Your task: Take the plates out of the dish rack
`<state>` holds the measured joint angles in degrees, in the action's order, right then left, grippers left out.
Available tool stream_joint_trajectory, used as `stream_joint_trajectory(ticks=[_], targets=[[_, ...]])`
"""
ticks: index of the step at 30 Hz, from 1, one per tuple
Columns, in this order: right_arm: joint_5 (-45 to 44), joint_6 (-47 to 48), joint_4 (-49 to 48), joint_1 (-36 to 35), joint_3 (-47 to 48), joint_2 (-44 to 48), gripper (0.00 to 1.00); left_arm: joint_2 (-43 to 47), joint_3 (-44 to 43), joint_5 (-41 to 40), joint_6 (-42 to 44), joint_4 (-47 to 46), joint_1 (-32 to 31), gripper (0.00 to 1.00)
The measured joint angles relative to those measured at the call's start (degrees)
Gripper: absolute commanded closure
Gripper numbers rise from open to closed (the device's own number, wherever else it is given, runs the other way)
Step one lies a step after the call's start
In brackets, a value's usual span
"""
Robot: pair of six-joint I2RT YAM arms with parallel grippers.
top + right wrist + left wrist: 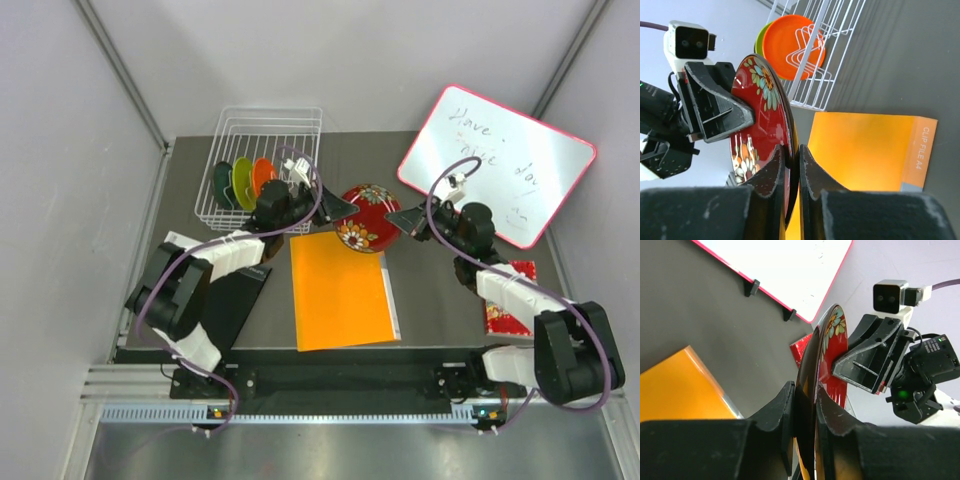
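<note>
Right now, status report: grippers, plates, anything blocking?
Left gripper and right gripper both shut on dark red patterned round plate. Orange, lime green, dark teal plates in white wire dish rack. Nothing blocking.

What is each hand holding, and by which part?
Both hold the red plate by its rim: left hand on one edge, right hand on the opposite edge.

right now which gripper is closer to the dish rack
Left. The left gripper sits just off the dish rack's near right corner, gripping the red plate's left edge. The right gripper grips the opposite edge, over by the whiteboard.
</note>
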<state>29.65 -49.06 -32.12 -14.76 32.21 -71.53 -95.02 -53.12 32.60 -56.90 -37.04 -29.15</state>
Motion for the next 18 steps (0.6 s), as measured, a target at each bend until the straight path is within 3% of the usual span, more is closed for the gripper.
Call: stream_joint_trajectory(ticks=[1, 2, 3, 4, 6, 10, 11, 18], targets=[[0.07, -0.31, -0.35, 0.33, -0.50, 0.13, 1.00, -0.61, 0.00, 0.46, -0.13, -0.83, 0.02, 0.61], [0.07, -0.59, -0.24, 0.76, -1.11, 0.44, 1.00, -1.25, -0.02, 1.05, -0.22, -1.46, 0.00, 0.50], [0.20, -0.59, 0.26, 1.46, -1.62, 0.98, 1.00, -1.88, -0.04, 1.42, -0.17, -1.75, -0.17, 0.44], [-0.07, -0.04, 1.29, 1.86, -1.97, 1.57, 1.00, -2.21, -0.07, 1.46, 0.28, -1.53, -0.52, 0.31], [-0.61, 1.62, 6.16, 4.00, -3.17, 4.00, 1.00, -2.34, -0.22, 1.07, 2.47, 0.37, -1.46, 0.20], [-6.25, 5.40, 17.79, 13.11, -5.97, 10.10, 1.00, 0.24, -2.14, -4.96, 11.34, 9.57, -2.32, 0.09], [-8.22, 6.56, 20.81, 15.13, -6.12, 11.37, 1.00, 1.27, -2.43, -7.10, 13.51, 11.76, -2.27, 0.01], [-15.37, 12.68, 31.52, 18.69, -6.32, 12.90, 1.00, 10.34, -5.73, -28.48, 28.65, 24.83, -2.08, 0.01]])
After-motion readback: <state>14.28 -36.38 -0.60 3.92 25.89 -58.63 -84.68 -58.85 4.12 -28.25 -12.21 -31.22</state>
